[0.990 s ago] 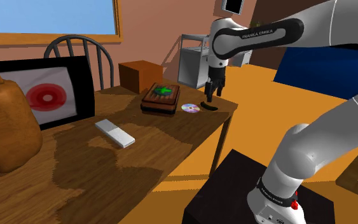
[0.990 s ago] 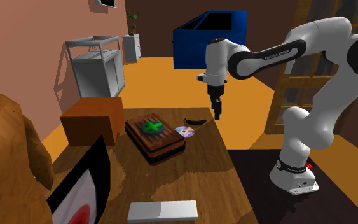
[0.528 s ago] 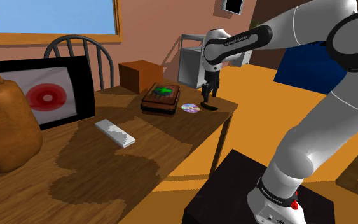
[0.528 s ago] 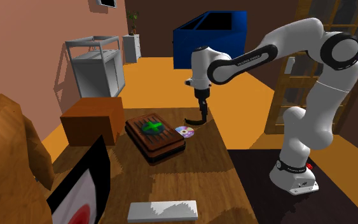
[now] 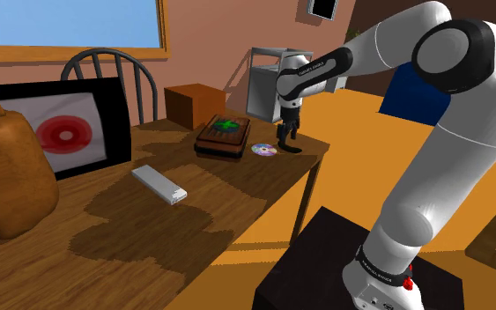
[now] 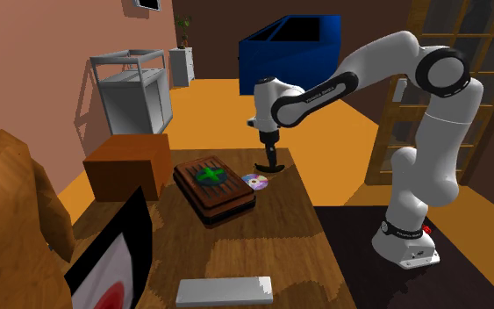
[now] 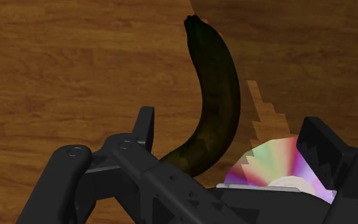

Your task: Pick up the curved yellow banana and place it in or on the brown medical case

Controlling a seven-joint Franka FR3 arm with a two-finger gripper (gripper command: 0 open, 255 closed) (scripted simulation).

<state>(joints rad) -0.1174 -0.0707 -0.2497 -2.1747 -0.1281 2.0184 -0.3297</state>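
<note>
Black gripper (image 7: 230,124) hung over a dark curved banana (image 7: 217,76) on the table (image 7: 56,63), fingers (image 7: 146,126) spread astride it, seemingly not touching. It looked light and soft, best held mid-body.

1. The gripper (image 5: 287,137) sits lower than a second ago, just beside the disc (image 5: 263,149), its fingers spread to either side of the dark banana (image 7: 217,95)
2. The arm (image 6: 359,75) is stretched out further toward the disc

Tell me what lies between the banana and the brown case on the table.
A shiny disc lies flat between the dark banana and the case, seen in the shoulder view.
</note>
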